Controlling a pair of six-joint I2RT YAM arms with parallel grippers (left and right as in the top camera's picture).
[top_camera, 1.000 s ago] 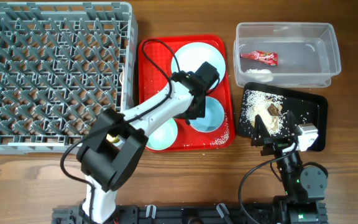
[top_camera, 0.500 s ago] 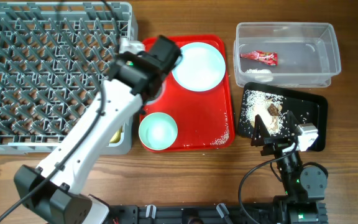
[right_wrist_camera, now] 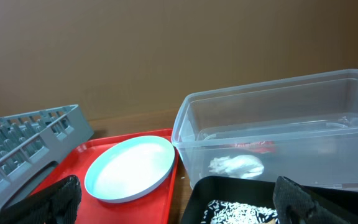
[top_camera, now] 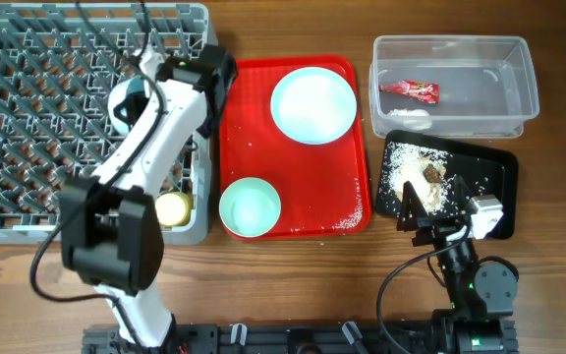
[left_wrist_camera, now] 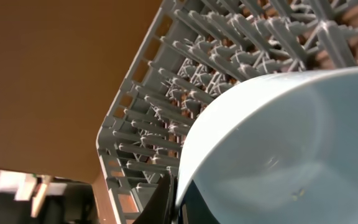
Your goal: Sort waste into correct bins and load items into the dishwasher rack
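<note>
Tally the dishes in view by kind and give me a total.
Plates: 1, the pale-blue plate
Bowls: 2, the pale-blue bowl and the light-green bowl
Cups: 1, the yellow cup
Total: 4

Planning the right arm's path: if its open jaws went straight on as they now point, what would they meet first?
Probably nothing on the table; they would pass above the clear tub, beyond the black tray; how low the right gripper sits is unclear.
</note>
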